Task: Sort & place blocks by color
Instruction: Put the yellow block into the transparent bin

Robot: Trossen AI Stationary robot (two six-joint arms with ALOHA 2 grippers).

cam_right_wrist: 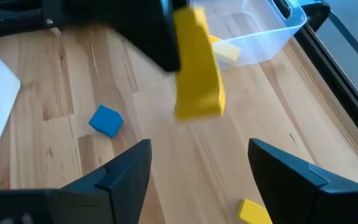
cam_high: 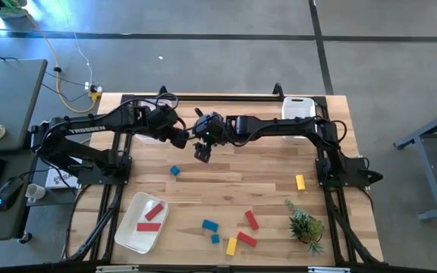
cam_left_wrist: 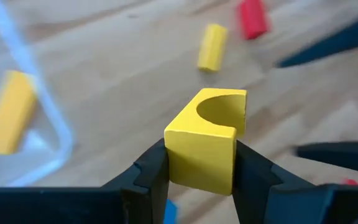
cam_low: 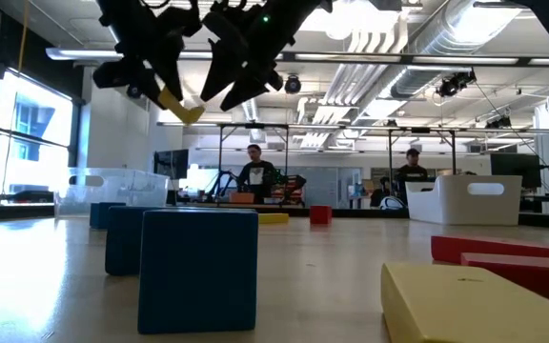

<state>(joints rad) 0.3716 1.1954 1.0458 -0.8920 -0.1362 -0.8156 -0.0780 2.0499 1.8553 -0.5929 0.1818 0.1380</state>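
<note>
My left gripper (cam_high: 182, 139) is high over the table's far middle, shut on a yellow block (cam_left_wrist: 201, 149) with a half-round notch in one end. That block also shows in the low view (cam_low: 181, 107) and in the right wrist view (cam_right_wrist: 197, 68). My right gripper (cam_high: 203, 154) hangs open and empty just beside it (cam_right_wrist: 197, 177). Loose on the table lie a blue cube (cam_high: 174, 171), a yellow block (cam_high: 300, 182), and blue (cam_high: 209, 225), red (cam_high: 251, 220) and yellow (cam_high: 231, 246) blocks near the front. Two red blocks (cam_high: 152, 216) lie in a white tray (cam_high: 131, 235). My left gripper pinches the yellow notched block between its two fingers (cam_left_wrist: 151, 174) on two opposite flat sides (cam_left_wrist: 225, 168), at the end away from the notch. The fingers slant downward. The block is lifted well clear of the table and hangs tilted below the fingertips (cam_low: 165, 93).
A clear bin (cam_right_wrist: 253, 34) holding yellow blocks stands at the far left, near the left gripper. A white bin (cam_high: 298, 108) sits at the far right. A small green plant (cam_high: 306, 226) stands near the front right. Bare wood lies in the table's middle.
</note>
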